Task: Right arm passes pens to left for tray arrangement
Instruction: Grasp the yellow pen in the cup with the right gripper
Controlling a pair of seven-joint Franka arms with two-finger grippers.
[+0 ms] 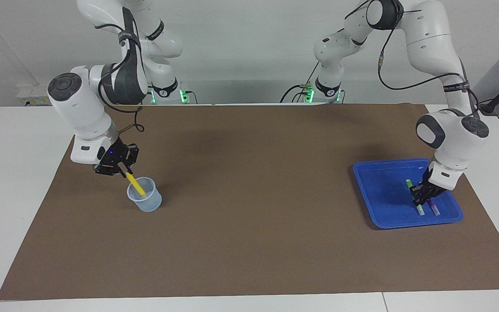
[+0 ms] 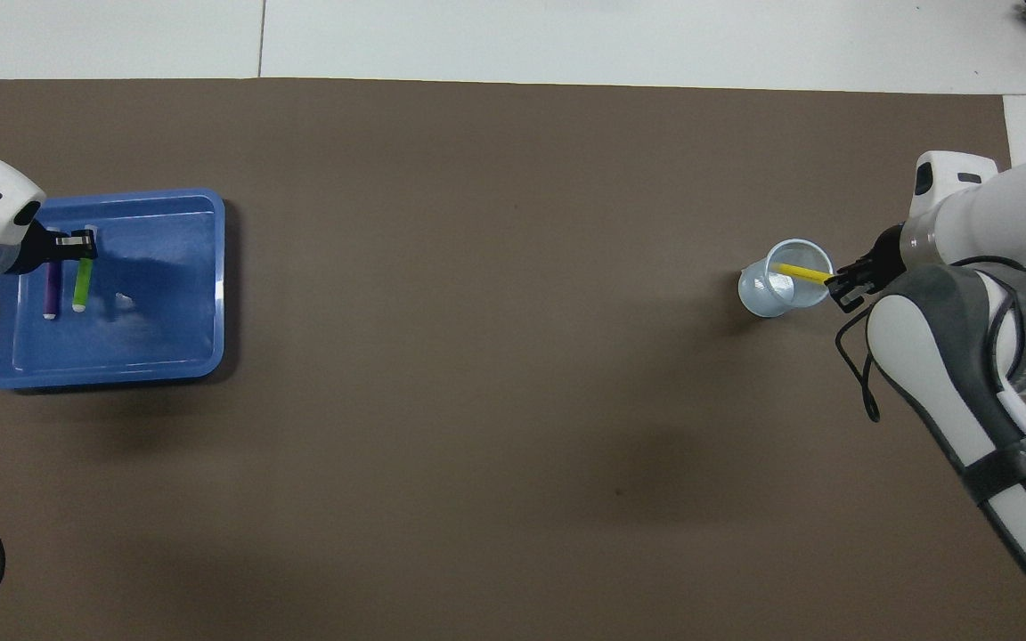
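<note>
My right gripper [image 1: 124, 170] is shut on the upper end of the yellow pen [image 1: 136, 184], which leans in a small translucent cup [image 1: 147, 203] at the right arm's end of the table. The overhead view shows the same gripper [image 2: 838, 283], yellow pen [image 2: 800, 271] and cup [image 2: 758, 298]. The blue tray [image 1: 364, 173] lies at the left arm's end. The green pen [image 1: 409, 184] and the purple pen [image 1: 435, 210] lie side by side in it. My left gripper [image 1: 419, 200] is low in the tray, over the green pen [image 2: 82, 287] and beside the purple pen [image 2: 52, 289].
A brown mat [image 1: 249, 195] covers the table between the cup and the tray [image 2: 219, 285]. White table top [image 1: 15, 173] borders the mat. Both arm bases stand at the table's robot edge.
</note>
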